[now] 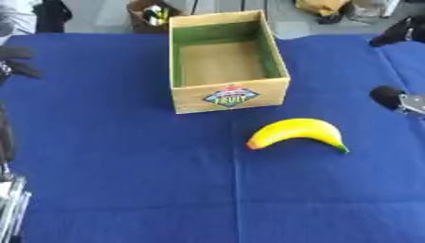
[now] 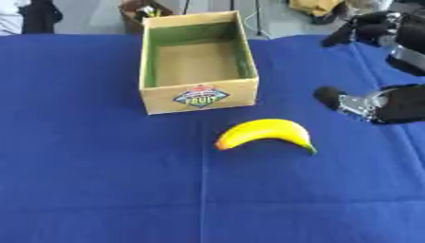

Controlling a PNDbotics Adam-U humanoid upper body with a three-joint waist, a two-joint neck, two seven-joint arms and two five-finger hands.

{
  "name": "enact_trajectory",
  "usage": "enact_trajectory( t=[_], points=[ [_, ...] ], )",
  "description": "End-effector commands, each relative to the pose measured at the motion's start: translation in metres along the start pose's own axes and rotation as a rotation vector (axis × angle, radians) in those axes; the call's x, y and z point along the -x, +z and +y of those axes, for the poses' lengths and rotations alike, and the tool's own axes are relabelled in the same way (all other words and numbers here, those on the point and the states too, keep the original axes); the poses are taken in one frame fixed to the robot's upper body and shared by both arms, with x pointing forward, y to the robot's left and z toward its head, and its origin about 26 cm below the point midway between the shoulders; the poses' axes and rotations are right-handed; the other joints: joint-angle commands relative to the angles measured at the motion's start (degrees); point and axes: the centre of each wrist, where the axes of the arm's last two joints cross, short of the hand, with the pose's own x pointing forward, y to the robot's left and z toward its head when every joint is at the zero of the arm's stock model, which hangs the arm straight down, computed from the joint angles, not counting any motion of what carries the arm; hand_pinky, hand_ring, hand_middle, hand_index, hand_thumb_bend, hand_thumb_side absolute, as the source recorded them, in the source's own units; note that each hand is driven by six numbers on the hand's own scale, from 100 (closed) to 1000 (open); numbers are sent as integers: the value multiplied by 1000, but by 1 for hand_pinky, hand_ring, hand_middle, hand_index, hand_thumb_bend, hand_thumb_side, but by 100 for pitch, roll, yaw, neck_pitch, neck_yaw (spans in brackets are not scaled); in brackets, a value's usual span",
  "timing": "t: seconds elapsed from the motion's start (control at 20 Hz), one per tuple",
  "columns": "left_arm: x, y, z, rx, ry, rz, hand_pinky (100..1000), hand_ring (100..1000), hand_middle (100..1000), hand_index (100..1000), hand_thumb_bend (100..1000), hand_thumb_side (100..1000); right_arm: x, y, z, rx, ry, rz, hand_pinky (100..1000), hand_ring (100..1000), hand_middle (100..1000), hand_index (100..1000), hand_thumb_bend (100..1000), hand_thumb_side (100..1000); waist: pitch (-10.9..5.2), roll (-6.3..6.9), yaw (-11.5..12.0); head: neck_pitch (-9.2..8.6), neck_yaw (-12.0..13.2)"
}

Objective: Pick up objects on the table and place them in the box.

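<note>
Both hands cropped at the edges

Right hand (image 2: 390,102) runs off frame; left hand (image 1: 15,61) barely shows, fingers unreadable; box (image 1: 228,97) label blurry.

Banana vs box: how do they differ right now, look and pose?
The banana is yellow and curved; the box is tan, straight-sided, with a fruit label on its front wall. The banana lies on its side, nearer the robot; the box stands upright, open-topped and empty, farther back. Both rest on the blue cloth, apart, untouched by either hand.
</note>
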Motion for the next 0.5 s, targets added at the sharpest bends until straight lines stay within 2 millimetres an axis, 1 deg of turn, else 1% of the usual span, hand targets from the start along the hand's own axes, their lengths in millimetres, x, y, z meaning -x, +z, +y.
enact_trajectory(
  t=[0.05, 0.1, 0.25, 0.35, 0.4, 0.45, 0.5],
  points=[
    [-6, -6, 2, 14, 0, -33, 471, 607, 692, 801, 100, 1000, 4, -5, -4, -31, 25, 15, 780, 783, 707, 840, 463, 896, -133, -21, 19, -59, -38],
    [-6, -6, 1, 14, 1, -32, 471, 607, 692, 801, 100, 1000, 6, -8, -4, -43, 28, 22, 781, 784, 702, 840, 474, 890, -135, -21, 26, -57, -45],
    [-6, -6, 1, 15, 4, -30, 471, 608, 692, 801, 100, 1000, 9, -18, 1, -88, 45, 42, 790, 802, 723, 859, 504, 860, -139, -18, 37, -58, -58],
    [-6, -6, 1, 15, 8, -31, 471, 608, 692, 801, 100, 1000, 10, -25, 4, -126, 55, 55, 796, 812, 735, 868, 531, 804, -140, -17, 32, -55, -58],
    [-6, -6, 0, 16, 9, -30, 471, 608, 693, 801, 100, 1000, 11, -28, 5, -140, 59, 60, 797, 813, 735, 869, 533, 799, -140, -15, 28, -53, -55],
    [-6, -6, 0, 16, 10, -30, 470, 608, 693, 801, 100, 1000, 11, -30, 6, -150, 63, 64, 805, 821, 742, 874, 545, 742, -140, -14, 25, -52, -54],
    [-6, -6, 0, 18, 12, -29, 470, 608, 693, 801, 100, 1000, 11, -34, 8, -162, 62, 74, 805, 821, 742, 874, 545, 742, -139, -12, 27, -52, -63]
  ],
)
